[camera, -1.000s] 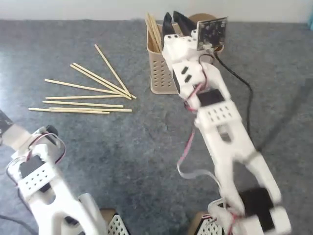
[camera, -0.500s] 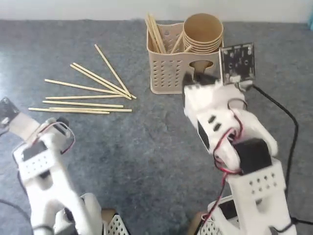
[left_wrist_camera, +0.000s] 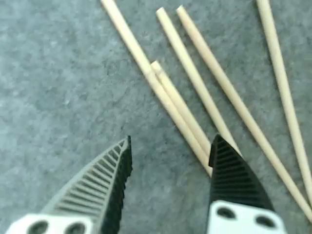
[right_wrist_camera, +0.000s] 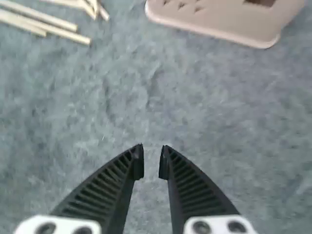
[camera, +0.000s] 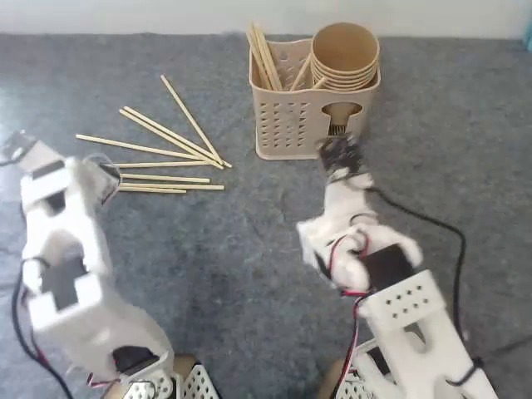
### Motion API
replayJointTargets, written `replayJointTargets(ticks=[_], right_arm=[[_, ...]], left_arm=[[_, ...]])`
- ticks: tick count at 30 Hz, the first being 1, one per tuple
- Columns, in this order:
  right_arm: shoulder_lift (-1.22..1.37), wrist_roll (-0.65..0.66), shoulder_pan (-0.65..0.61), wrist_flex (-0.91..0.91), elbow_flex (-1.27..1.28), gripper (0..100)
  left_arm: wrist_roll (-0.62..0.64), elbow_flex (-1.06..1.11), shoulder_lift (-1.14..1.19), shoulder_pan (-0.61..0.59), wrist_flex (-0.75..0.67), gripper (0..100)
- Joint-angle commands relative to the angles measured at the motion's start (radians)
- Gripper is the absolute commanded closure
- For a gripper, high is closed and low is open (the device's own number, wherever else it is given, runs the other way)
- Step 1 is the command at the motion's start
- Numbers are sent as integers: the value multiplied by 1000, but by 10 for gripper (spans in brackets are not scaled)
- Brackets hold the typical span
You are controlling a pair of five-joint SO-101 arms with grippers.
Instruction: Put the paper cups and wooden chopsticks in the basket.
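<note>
Several wooden chopsticks [camera: 158, 150] lie loose on the grey carpet, left of the beige basket [camera: 291, 125]. A stack of paper cups [camera: 345, 50] and a few chopsticks [camera: 264, 54] stand inside the basket. My left arm [camera: 58, 224] is at the left end of the loose sticks. My left gripper [left_wrist_camera: 172, 146] hangs open low over the chopsticks [left_wrist_camera: 180, 109], and one fingertip [left_wrist_camera: 219, 151] covers the ends of a close pair. My right arm [camera: 366, 258] is drawn back in front of the basket. My right gripper [right_wrist_camera: 151, 163] is nearly shut over bare carpet and holds nothing.
The basket's base [right_wrist_camera: 229, 19] lies ahead of the right gripper, with stick ends [right_wrist_camera: 48, 24] off to one side. Open carpet [camera: 233, 241] lies between the two arms. The table's far edge runs just behind the basket.
My right arm has pulled back from over the basket towards the near side, uncovering the cups. My left arm has swung forward to the loose chopsticks.
</note>
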Motion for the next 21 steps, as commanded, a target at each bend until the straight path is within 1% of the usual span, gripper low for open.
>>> replayJointTargets(ticks=[1,4,7,17,19,21], right_arm=[[-18,55,-44,-105,78,937],[-16,66,-62,-120,104,937],[-21,69,-59,-119,106,937],[-21,69,-61,-113,107,937],[-21,66,-61,-113,107,937],[-21,66,-61,-113,109,937]], left_arm=[[29,-211,104,23,43,760],[29,-317,199,29,84,761],[29,-410,270,29,155,761],[29,-796,542,29,545,768],[29,-875,595,29,609,821],[26,-943,641,34,655,930]])
